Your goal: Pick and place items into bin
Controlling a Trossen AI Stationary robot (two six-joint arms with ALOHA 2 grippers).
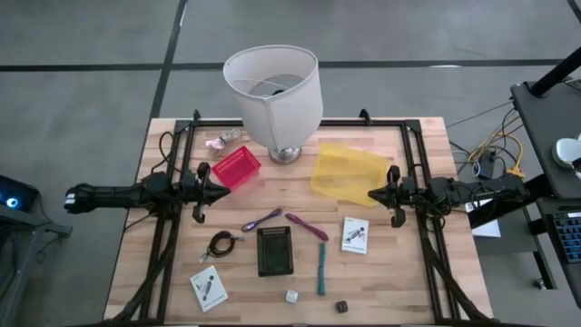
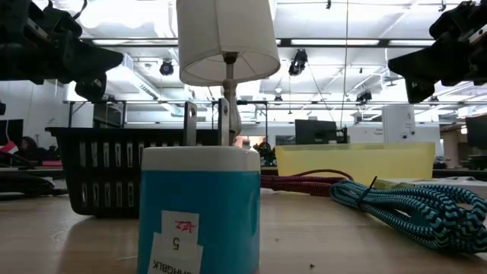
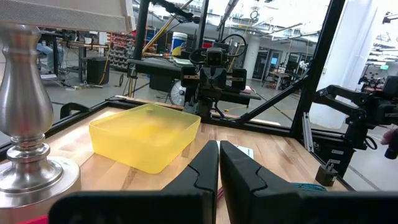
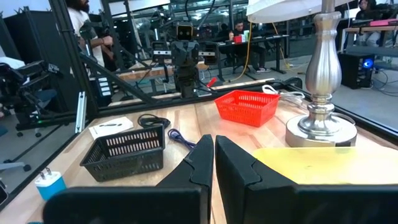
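Observation:
The loose items lie on the near half of the wooden table: a black coiled cable (image 1: 221, 243), two purple strips (image 1: 262, 219) (image 1: 306, 226), a teal stick (image 1: 321, 269), two white printed cards (image 1: 355, 234) (image 1: 209, 288), a white cube (image 1: 291, 296) and a dark cube (image 1: 341, 307). My left gripper (image 1: 218, 193) (image 3: 219, 146) hovers shut beside the red basket (image 1: 237, 167). My right gripper (image 1: 372, 194) (image 4: 213, 142) hovers shut at the near edge of the yellow bin (image 1: 348, 172). Neither holds anything.
A large white lampshade on a metal base (image 1: 275, 95) stands at the far middle of the table. A black slotted basket (image 1: 274, 251) sits among the items. A pink wrapper (image 1: 221, 140) lies at the far left. A black frame (image 1: 413, 163) runs around the table top.

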